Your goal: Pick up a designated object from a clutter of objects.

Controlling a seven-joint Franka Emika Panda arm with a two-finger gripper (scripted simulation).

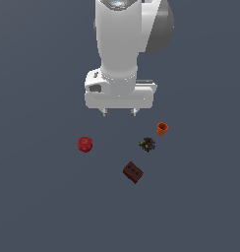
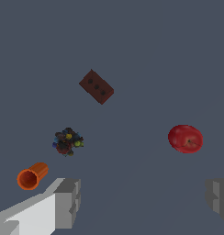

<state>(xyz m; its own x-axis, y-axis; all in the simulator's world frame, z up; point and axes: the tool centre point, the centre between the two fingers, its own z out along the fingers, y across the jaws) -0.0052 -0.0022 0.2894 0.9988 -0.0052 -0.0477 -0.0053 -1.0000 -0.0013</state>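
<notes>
Exterior view is showing the gripper point(image 1: 119, 112) hanging above the surface point(image 1: 38, 206), fingers point(image 2: 68, 202) spread wide and holding nothing. The clump point(image 1: 147, 144) is lying near the middle of the surface, a little toward the exterior view's right edge, just beside the cup point(image 1: 162, 128) and apart from the brick point(image 1: 133, 172); the apple point(image 1: 85, 144) is sitting well apart toward the left. The clump is appearing small and likely light, its spiky, irregular outline offering no flat faces. Judgement: pads closing across its dense dark core, not the protruding tips, are giving the surest hold; spikes may be slipping or rolling it, and the cup is crowding one side
</notes>
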